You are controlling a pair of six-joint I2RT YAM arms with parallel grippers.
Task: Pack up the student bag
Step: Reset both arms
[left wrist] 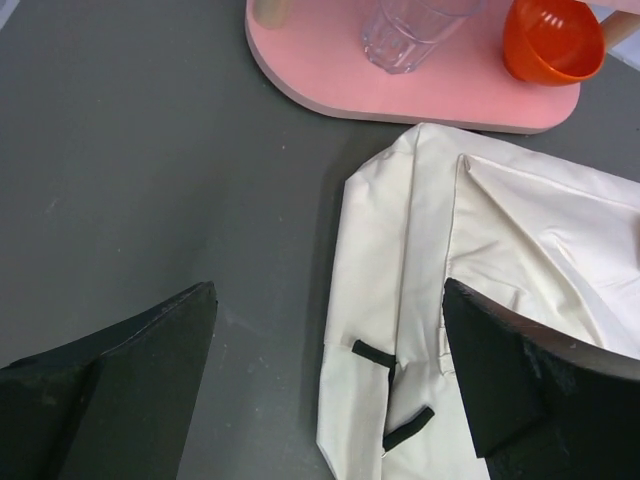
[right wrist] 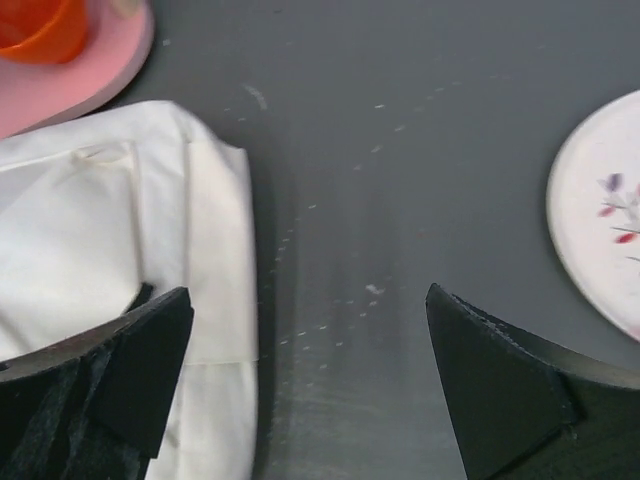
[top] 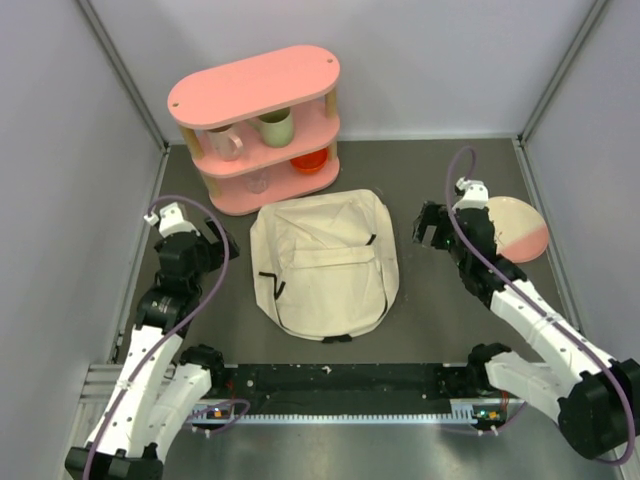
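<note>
The student bag (top: 325, 265), cream fabric with small black strap loops, lies flat at the middle of the table. My left gripper (top: 212, 243) hangs just left of it, open and holding nothing. In the left wrist view the bag's left edge (left wrist: 400, 300) lies between and below the left gripper's (left wrist: 330, 290) wide-apart fingers. My right gripper (top: 432, 226) hovers just right of the bag, also open and empty. In the right wrist view the bag's right edge (right wrist: 150, 220) sits under the left finger of the right gripper (right wrist: 308, 292), with bare table between the jaws.
A pink three-tier shelf (top: 255, 125) stands behind the bag, holding a mug (top: 225, 143), a green cup (top: 277, 128), an orange bowl (top: 310, 160) and a clear glass (left wrist: 410, 30). A white-and-pink plate (top: 520, 228) lies at the right. Grey walls enclose the table.
</note>
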